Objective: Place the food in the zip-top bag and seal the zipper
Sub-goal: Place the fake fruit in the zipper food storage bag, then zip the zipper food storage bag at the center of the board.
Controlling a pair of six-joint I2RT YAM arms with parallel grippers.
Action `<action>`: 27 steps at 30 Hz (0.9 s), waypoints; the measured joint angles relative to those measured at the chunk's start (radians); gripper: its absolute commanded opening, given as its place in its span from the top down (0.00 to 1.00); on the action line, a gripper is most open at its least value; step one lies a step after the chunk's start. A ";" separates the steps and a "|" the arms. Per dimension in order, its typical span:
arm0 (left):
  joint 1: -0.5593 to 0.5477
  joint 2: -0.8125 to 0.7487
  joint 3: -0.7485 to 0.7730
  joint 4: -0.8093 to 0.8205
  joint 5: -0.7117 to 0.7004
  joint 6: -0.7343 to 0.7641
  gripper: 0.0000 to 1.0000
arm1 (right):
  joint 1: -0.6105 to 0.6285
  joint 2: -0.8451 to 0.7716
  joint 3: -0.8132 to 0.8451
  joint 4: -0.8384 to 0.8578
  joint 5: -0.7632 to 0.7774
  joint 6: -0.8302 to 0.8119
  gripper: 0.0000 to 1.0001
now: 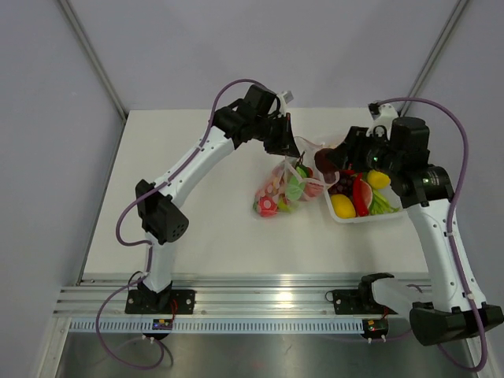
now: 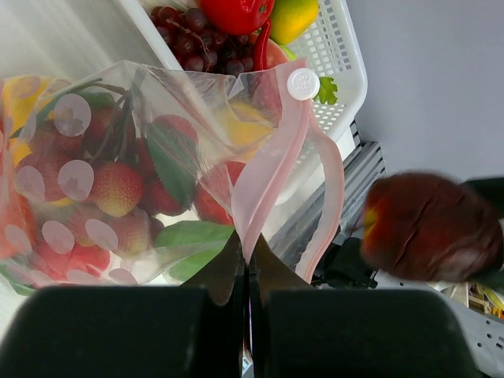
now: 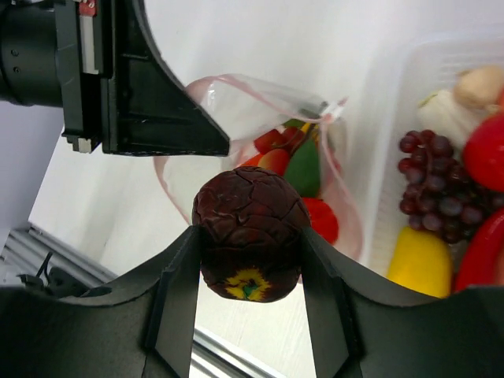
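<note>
The clear zip-top bag [image 1: 285, 189] lies mid-table, holding several toy fruits, among them strawberries [image 2: 114, 189] and green leaves. My left gripper [image 1: 283, 146] is shut on the bag's pink zipper strip [image 2: 268, 169] and holds the mouth up and open; its jaws meet at the strip in the left wrist view [image 2: 248, 256]. My right gripper [image 1: 327, 160] is shut on a dark purple-red round fruit [image 3: 250, 232] and holds it just above the open bag mouth [image 3: 236, 102]. The fruit also shows blurred in the left wrist view [image 2: 429, 228].
A white slotted tray [image 1: 370, 219] stands right of the bag, touching it. It holds dark grapes [image 3: 433, 185], a yellow lemon [image 1: 342, 205], a red pepper [image 1: 361, 195] and green items. The left arm's wrist [image 3: 118, 79] hangs close to the held fruit.
</note>
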 measured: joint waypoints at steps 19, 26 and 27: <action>-0.001 -0.025 -0.028 -0.036 0.019 0.080 1.00 | 0.237 0.163 0.039 0.031 0.275 0.006 0.29; -0.001 -0.053 -0.052 -0.056 0.020 0.111 1.00 | 0.237 0.134 -0.040 0.027 0.412 -0.032 0.38; -0.001 -0.055 -0.055 -0.056 0.021 0.114 1.00 | 0.237 0.135 -0.059 0.027 0.412 -0.032 0.39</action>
